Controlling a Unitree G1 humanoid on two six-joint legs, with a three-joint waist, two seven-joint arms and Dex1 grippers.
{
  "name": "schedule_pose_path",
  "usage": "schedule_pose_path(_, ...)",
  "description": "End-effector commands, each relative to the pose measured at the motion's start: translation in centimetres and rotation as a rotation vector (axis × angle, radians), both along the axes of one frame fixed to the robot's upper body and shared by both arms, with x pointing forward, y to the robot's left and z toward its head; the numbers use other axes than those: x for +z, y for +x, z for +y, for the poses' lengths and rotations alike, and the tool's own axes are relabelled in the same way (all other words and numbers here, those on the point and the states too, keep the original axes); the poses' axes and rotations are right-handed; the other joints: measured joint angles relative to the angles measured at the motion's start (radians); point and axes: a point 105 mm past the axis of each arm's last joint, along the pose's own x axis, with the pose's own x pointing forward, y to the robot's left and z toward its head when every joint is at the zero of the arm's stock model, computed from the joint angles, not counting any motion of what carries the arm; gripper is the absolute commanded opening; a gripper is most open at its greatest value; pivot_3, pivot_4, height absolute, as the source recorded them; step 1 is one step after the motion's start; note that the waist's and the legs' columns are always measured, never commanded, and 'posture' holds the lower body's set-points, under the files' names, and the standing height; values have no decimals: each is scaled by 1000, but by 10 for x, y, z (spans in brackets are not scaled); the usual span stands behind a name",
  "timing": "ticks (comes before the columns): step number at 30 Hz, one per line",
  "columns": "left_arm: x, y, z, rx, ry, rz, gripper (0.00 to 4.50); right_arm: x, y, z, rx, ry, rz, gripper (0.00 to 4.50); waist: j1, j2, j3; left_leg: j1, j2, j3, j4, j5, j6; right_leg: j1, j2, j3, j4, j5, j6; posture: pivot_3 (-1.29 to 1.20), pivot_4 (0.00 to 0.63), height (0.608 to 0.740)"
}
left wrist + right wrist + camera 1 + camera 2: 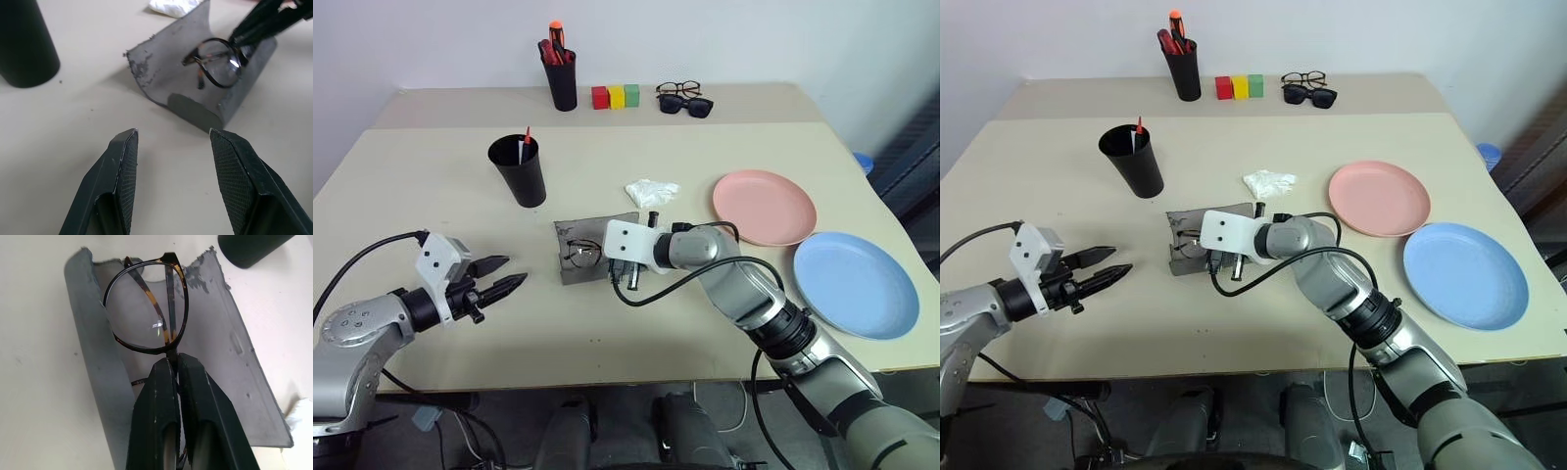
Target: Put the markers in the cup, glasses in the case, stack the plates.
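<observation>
The glasses [146, 308] lie inside the open dark grey case [597, 225] at the table's middle. My right gripper [173, 363] reaches into the case, shut on the thin frame at the near edge of one lens. My left gripper [499, 276] hovers open over bare table to the left of the case, pointing at it, nothing between its fingers [122, 161]. The black cup [519, 171] stands behind the left gripper with two markers [526, 140] upright in it. The pink plate [764, 206] and the blue plate [855, 284] lie side by side on the right, apart.
A crumpled white tissue [651, 191] lies just behind the case. At the back edge stand a black pen holder [560, 73] with orange-red pens, three coloured blocks [615, 96], and sunglasses with another pair of spectacles [683, 98].
</observation>
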Motion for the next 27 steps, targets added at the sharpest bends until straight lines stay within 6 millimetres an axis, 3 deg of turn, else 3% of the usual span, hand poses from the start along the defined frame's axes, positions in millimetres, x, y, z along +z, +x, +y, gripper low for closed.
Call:
schedule_pose_path(1,11,9,-4,-15,3,-50,2354,24,2,6,2,45,-92,1818,2,0,0,0,0,0,0,0,0,0,0,0,0,0,0,0,150,740)
schedule_pose_path(2,17,16,-7,-8,-10,-73,2354,28,3,5,-2,54,-109,2283,5,0,0,0,0,0,0,0,0,0,0,0,0,0,0,0,150,740)
schedule_pose_path(4,28,29,-17,-8,-67,-88,2354,35,3,4,-2,81,-138,2283,10,0,0,0,-1,0,0,0,0,1,0,0,0,0,0,0,150,740)
schedule_pose_path(9,40,77,-45,79,-74,-73,56,50,-7,-4,29,167,-155,2349,9,-1,0,-1,-2,-1,2,0,0,2,-1,-1,0,0,1,0,150,740)
schedule_pose_path(14,36,120,-75,173,-160,113,56,59,-19,-20,41,239,-169,2349,6,-1,0,-1,-2,-1,2,0,0,1,1,-1,0,0,1,0,150,740)
schedule_pose_path(17,22,133,-90,184,-145,261,56,58,-26,-36,37,247,-178,2349,0,-1,0,-1,-2,-1,3,0,0,1,1,0,0,0,1,0,150,740)
schedule_pose_path(22,4,134,-103,138,-76,398,56,55,-30,-62,-49,266,-149,2349,-3,-1,0,-1,-2,-1,2,0,0,1,2,1,0,0,1,0,150,740)
schedule_pose_path(27,10,120,-110,14,-60,366,56,53,-28,-76,-113,248,-151,2349,1,-1,0,-1,-1,-1,2,0,0,1,2,1,0,0,1,0,150,740)
